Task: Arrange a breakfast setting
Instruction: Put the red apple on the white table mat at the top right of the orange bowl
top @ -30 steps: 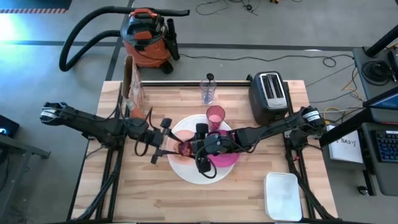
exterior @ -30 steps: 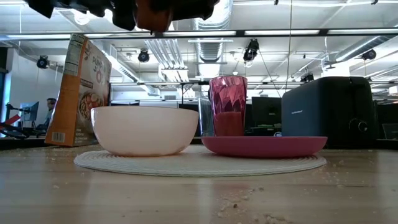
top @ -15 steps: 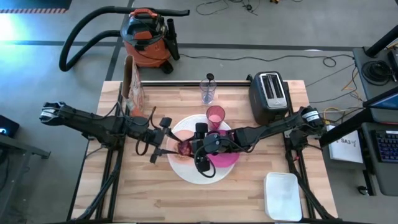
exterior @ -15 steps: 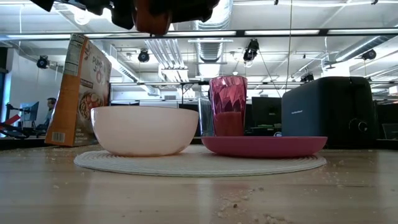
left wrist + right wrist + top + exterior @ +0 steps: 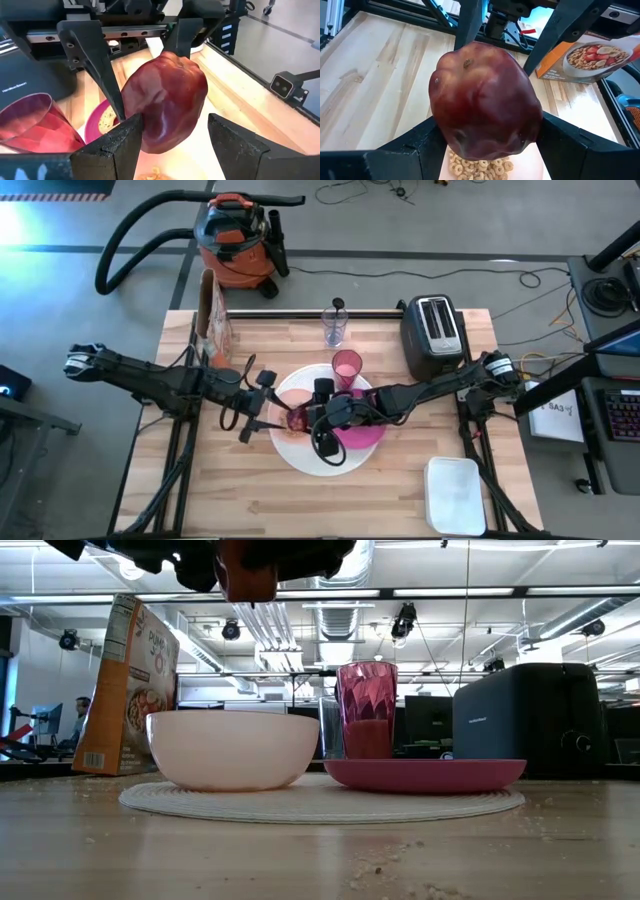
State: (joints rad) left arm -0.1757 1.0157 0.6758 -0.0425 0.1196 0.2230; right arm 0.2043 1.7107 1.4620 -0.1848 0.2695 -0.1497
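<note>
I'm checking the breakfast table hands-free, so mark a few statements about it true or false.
1. A red apple is up in the air above the pale pink bowl. True.
2. The pale pink bowl is empty. False: cereal rings lie in it.
3. The black toaster sits on the large white plate. False: it stands on the table near the far right corner, apart from the plate.
4. The cereal box stands upright by the table's left edge. True.
5. The clear glass lies tipped on its side. False: it stands upright near the table's far edge.
</note>
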